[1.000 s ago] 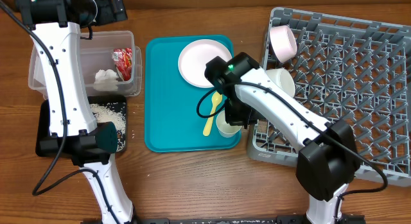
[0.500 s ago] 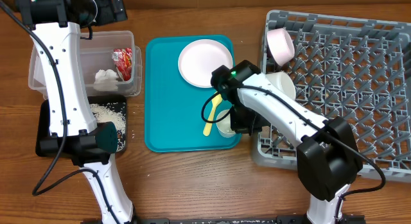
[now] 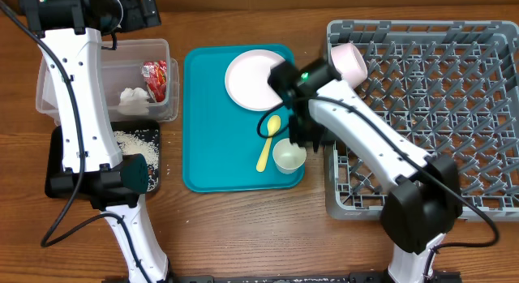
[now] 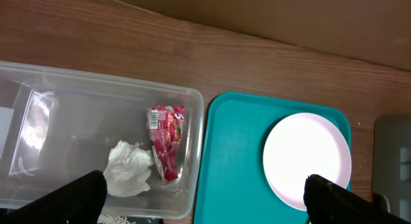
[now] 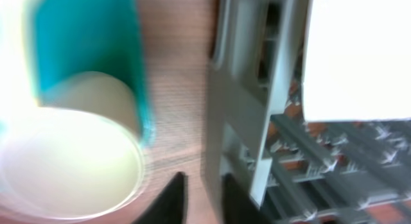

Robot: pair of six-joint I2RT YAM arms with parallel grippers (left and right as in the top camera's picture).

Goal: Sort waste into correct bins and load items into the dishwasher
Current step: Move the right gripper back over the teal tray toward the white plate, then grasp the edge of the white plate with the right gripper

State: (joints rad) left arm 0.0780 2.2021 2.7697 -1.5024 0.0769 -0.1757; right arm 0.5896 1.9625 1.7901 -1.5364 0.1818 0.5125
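Now uncovered on the teal tray (image 3: pixel 203 153): small white cup (image 3: pixel 289 156), right hand (image 3: pixel 306 137) lifted off, rack (image 3: pixel 454 96) turned straight.
Risks clipping cup or shoving rack on the next reach, being just beside both. Right hand's grip blurred, cannot tell; left hand (image 4: pixel 209 195) spread, empty. Wrapper (image 4: pixel 164 140) and napkin (image 4: pixel 128 169) in clear tub (image 4: pixel 77 121), rice (image 3: pixel 134 141) in black tray (image 3: pixel 53 161), pink bowl (image 3: pixel 349 60) in rack.

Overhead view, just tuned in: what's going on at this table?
The right arm's hand hovers between the teal tray and the dish rack, beside the small white cup; blur hides its grip. Plate and yellow spoon wait on the tray. The left hand hangs open near the clear tub.
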